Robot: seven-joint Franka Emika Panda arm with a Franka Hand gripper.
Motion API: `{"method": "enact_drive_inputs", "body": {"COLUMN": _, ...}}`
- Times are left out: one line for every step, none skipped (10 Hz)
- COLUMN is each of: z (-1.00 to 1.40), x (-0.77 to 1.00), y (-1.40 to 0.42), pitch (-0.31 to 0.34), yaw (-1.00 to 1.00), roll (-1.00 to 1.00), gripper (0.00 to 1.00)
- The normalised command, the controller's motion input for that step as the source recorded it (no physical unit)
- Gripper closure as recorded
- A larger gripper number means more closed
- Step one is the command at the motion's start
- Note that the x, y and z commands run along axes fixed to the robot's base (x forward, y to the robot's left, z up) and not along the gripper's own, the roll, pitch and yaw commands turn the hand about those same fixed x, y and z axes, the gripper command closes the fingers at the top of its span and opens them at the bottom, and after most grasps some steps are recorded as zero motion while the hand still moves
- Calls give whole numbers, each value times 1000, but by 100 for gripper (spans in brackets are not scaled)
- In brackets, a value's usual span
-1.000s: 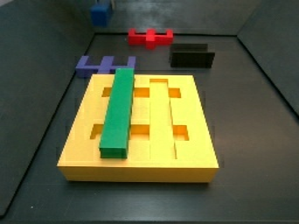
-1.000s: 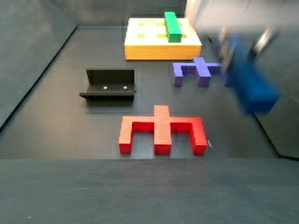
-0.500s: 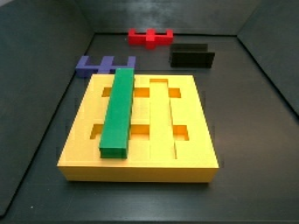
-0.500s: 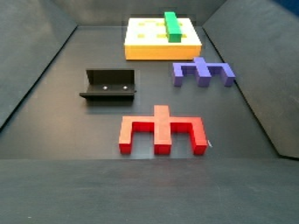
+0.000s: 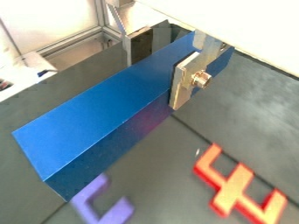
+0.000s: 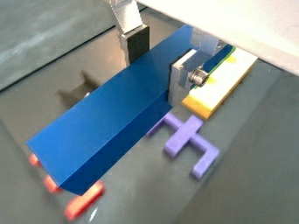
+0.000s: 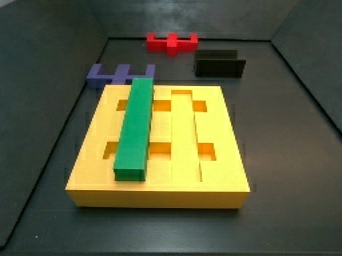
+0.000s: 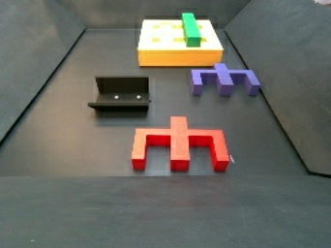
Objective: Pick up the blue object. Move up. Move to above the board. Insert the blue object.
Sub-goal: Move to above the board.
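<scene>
Wrist views | my gripper (image 5: 158, 63) clamps the blue object (image 5: 111, 109) between both fingers (image 5: 187, 77) | out of both side views

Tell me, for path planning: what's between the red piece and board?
Purple comb block, slightly aside, in a side view. The hand, holding the blue object, shows in wrist views only.

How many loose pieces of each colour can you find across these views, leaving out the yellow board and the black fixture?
Blue: 1, the blue object, clamped in the end effector, seen only in the wrist views
Green: 1, the green bar lying on the board
Purple: 1, the purple comb-shaped block
Red: 1, the red comb-shaped block
Total: 4
</scene>
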Motion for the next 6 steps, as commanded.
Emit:
{"method": "enact_drive_inputs", "body": {"z": 158, "x": 558, "y": -1400, "pitch": 147, "yaw": -52, "roll": -70, "gripper": 100}}
{"method": "enact_drive_inputs", "body": {"z": 161, "x": 574, "y": -1400, "pitch": 169, "yaw": -21, "roll": -1, "gripper": 100}}
{"method": "enact_drive_inputs", "body": {"z": 164, "x": 575, "y": -1400, "pitch": 166, "yaw": -4, "roll": 3, "gripper": 100}}
{"method": "enact_drive_inputs", "body": {"z": 173, "x": 595, "y": -1400, "pitch": 173, "yaw": 0, "roll": -8, "gripper": 100}}
{"method": "enact_drive_inputs", "body": {"z": 176, "x": 614, "y": -1400, "pitch": 160, "yaw": 8, "roll": 8, "gripper": 100}}
{"method": "enact_drive_inputs", "body": {"z": 182, "x": 625, "y": -1400, "pitch": 164, "yaw": 4, "roll": 9, "gripper": 100}}
